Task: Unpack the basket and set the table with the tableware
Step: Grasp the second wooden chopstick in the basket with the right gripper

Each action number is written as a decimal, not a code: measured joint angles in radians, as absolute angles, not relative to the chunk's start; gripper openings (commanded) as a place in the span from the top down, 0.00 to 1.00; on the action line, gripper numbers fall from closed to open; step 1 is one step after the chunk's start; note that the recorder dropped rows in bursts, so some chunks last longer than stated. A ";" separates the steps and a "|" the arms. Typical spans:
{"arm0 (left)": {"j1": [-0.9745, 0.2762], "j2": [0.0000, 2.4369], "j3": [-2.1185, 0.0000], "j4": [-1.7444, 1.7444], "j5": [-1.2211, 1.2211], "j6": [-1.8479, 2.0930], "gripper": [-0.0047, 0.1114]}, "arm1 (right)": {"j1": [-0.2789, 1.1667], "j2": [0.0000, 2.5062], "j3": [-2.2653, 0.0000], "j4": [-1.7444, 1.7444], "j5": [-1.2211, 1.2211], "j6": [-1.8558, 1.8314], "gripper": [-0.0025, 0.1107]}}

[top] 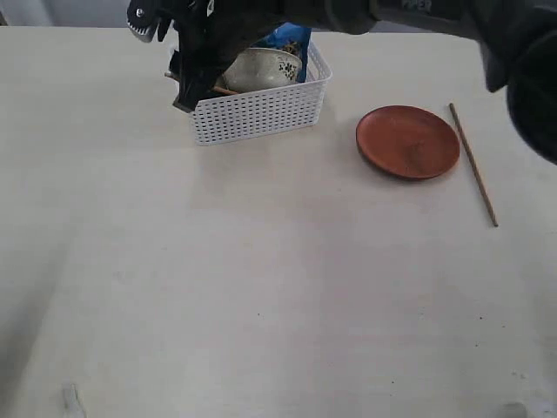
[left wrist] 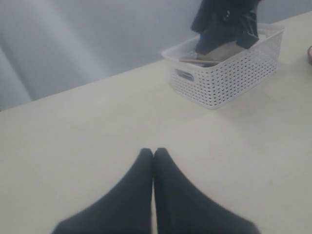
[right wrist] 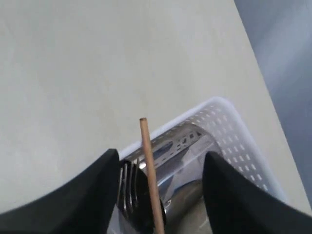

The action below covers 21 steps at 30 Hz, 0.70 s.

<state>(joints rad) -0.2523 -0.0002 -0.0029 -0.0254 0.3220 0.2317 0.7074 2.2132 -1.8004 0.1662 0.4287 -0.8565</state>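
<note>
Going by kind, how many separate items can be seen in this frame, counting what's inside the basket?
White rectangular lattice plastic basket: 1
Reddish-brown round plate: 1
Brown wooden chopsticks: 2, the second in the basket
Off-white bowl: 1
Steel cup: 1
Steel fork: 1
Blue snack bag: 1
Visible total: 8

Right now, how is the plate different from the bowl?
The plate is reddish-brown and flat; the bowl is off-white with dark markings and deep. The plate lies out on the table; the bowl sits tilted inside the basket. Both are round.
</note>
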 measured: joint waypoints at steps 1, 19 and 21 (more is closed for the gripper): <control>-0.252 0.000 -0.003 -0.025 0.322 0.232 0.96 | 0.707 2.233 -1.825 0.150 0.436 -0.856 0.53; -0.252 0.000 -0.003 -0.025 0.322 0.232 0.96 | 0.711 2.346 -1.944 -0.038 0.519 -0.782 0.63; -0.252 0.000 -0.003 -0.025 0.322 0.232 0.96 | 0.711 2.350 -1.944 -0.043 0.519 -0.785 0.83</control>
